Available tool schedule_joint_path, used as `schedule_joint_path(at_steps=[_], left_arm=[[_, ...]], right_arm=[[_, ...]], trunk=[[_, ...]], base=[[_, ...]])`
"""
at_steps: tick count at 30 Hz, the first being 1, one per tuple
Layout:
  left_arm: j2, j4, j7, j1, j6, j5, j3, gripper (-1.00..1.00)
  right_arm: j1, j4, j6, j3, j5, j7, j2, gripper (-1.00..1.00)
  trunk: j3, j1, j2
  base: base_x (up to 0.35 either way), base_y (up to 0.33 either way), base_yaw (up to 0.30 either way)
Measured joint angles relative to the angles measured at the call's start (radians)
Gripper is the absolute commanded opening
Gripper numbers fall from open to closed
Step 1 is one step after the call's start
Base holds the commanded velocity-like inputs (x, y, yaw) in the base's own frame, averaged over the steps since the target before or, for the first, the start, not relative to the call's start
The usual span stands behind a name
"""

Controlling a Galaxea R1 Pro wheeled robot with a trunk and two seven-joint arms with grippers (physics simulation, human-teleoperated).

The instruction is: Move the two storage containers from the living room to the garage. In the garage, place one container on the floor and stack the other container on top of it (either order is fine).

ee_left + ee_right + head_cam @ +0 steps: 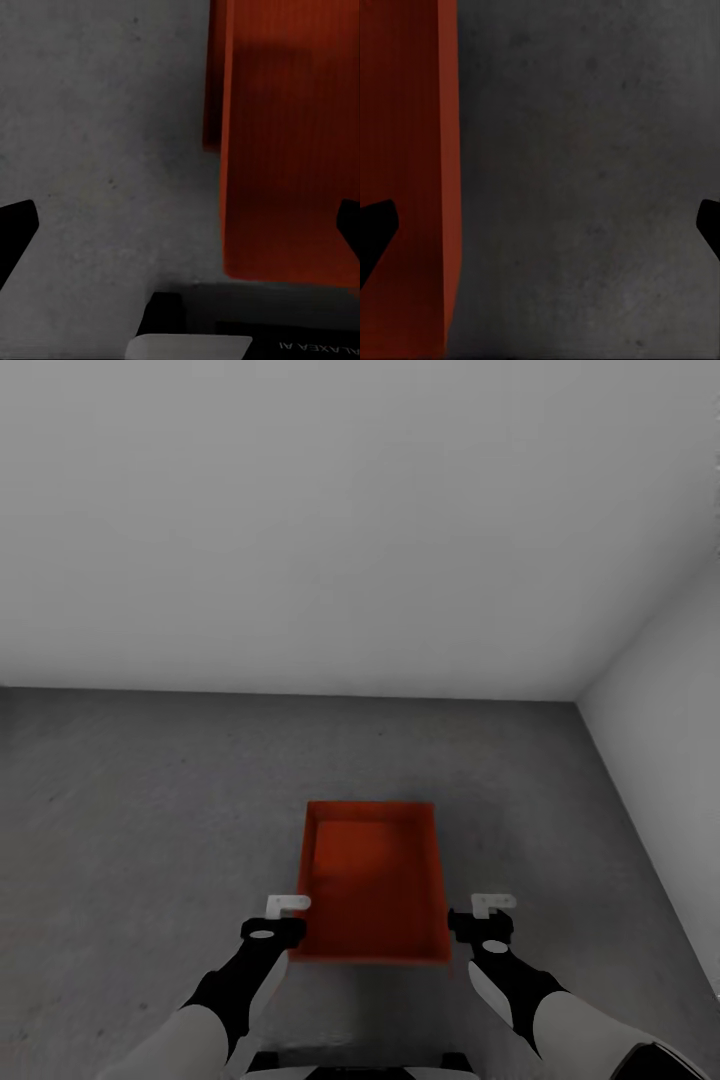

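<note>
While both arms hang low over the garage floor [150, 800], one orange-red storage container [372, 880] sits between the two grippers, near a corner of pale grey walls [350, 520].

Seen from the head camera, the container rests on another orange-red container with its open top up, and the left gripper [283, 916] is just beside its near left corner while the right gripper [487, 913] is just beside its near right corner. Each wrist camera shows its dark fingertips spread wide apart with nothing between them but floor and container edge. A second container lies under this one, as the left wrist camera shows by a stepped orange edge [214, 90]. Bare concrete surrounds the container on every side, and the side wall [660, 780] stands well apart to the right.
</note>
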Motion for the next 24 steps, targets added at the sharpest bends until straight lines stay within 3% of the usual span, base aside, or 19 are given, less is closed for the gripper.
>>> schedule_joint_path(at_steps=[15,24], left_arm=[[0.000,0.000,0.000,0.000,0.000,0.000,-0.002,1.00],[0.000,-0.002,0.001,0.000,-0.001,-0.001,-0.004,1.00]], right_arm=[[0.000,0.000,-0.001,-0.001,0.000,-0.002,0.000,1.00],[0.000,0.000,-0.001,-0.001,0.000,-0.020,0.000,1.00]], trunk=[[0.001,0.000,0.000],[0.013,-0.001,0.000]], base=[[-0.332,0.000,0.000],[-0.066,0.000,0.000]])
